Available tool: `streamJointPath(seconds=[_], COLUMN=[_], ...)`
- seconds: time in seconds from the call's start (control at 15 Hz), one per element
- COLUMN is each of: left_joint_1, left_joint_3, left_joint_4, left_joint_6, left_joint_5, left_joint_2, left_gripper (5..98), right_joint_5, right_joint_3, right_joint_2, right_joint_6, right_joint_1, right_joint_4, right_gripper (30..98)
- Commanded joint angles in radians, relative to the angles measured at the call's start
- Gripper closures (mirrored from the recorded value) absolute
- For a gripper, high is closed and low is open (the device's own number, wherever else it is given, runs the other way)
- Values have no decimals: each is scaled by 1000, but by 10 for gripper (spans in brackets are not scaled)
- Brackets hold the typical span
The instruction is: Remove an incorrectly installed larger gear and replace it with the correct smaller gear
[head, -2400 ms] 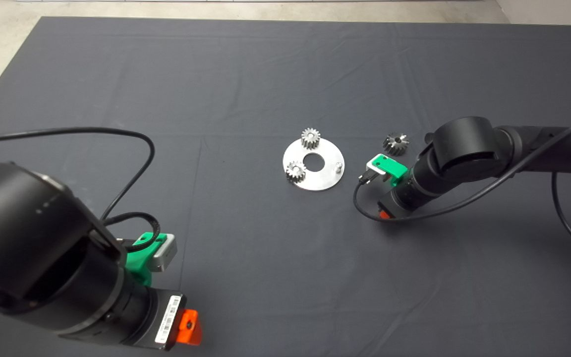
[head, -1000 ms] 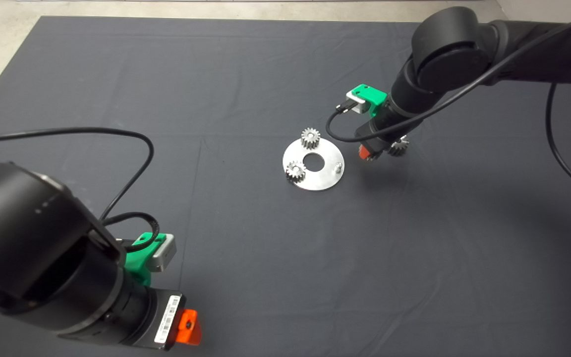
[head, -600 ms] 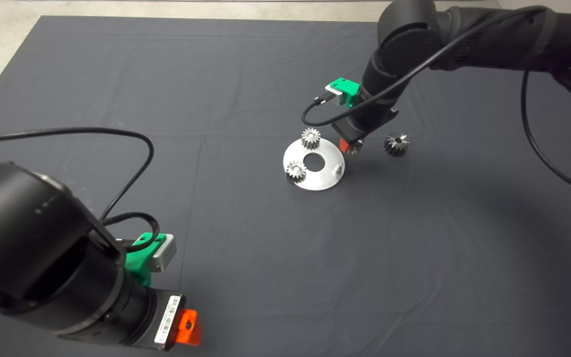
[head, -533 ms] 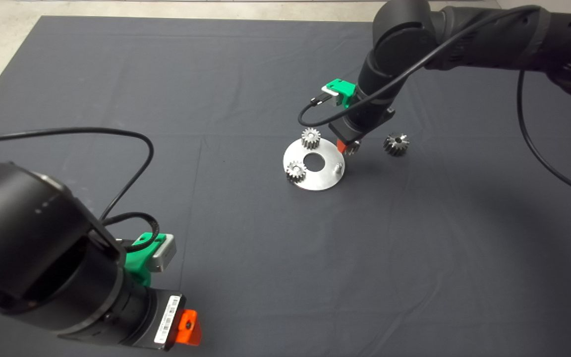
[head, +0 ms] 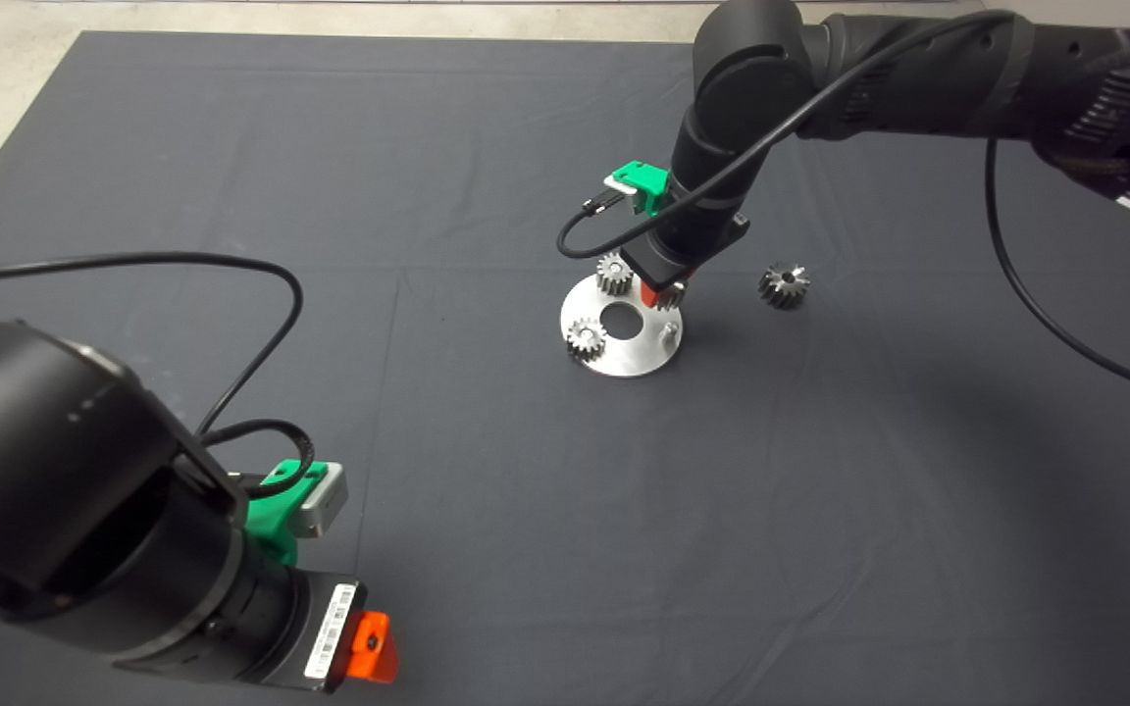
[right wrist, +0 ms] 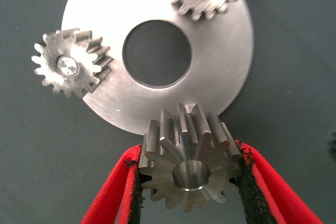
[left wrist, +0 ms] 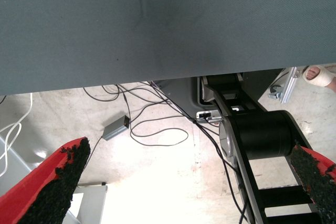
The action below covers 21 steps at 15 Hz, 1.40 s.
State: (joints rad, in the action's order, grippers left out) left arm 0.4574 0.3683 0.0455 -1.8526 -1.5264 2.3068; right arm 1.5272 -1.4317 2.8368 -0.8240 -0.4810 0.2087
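Pale concrete floor (left wrist: 157, 182) (cables strewn)

Right gripper (head: 664, 292) is hanging over the far right rim of the round metal plate (head: 636, 357), holding the smaller gear (head: 671, 295). Larger gear (head: 784, 285) is lying on the mat (head: 526, 510), right of plate. Left gripper (head: 369, 649) is waiting lower left.

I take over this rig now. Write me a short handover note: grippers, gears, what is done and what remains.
Right gripper: shut on the smaller gear, held over the edge of the round plate.
Left gripper: parked at the mat's lower left, open, holding nothing.
Larger gear: already off the plate, lying on the mat to its right.
Two small gears sit on the plate; one pin is bare.
Left: probably carry the smaller gear to the bare pin, seat it, release.
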Motion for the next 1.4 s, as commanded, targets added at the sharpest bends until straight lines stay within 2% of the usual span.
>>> streamJointPath(seconds=[0.0,0.2,0.47,1.0,1.33], left_joint_1=[7,7,6,6,7], left_joint_3=[-16,-17,-17,-17,-16], left_joint_4=[-20,-20,-21,-19,-21], left_joint_6=[-1,-1,0,0,0], left_joint_5=[-15,-15,-15,-17,-17], left_joint_2=[-5,-5,-5,-6,-6], left_gripper=[54,54,54,54,54], right_joint_5=[73,74,80,77,76], right_joint_3=[52,59,51,41,-10], right_joint_2=[-4,-4,5,4,0], right_joint_6=[3,5,5,5,17], right_joint_1=[23,58,74,68,67], right_joint_4=[-23,10,81,86,86], right_gripper=[879,879,880,879,879])
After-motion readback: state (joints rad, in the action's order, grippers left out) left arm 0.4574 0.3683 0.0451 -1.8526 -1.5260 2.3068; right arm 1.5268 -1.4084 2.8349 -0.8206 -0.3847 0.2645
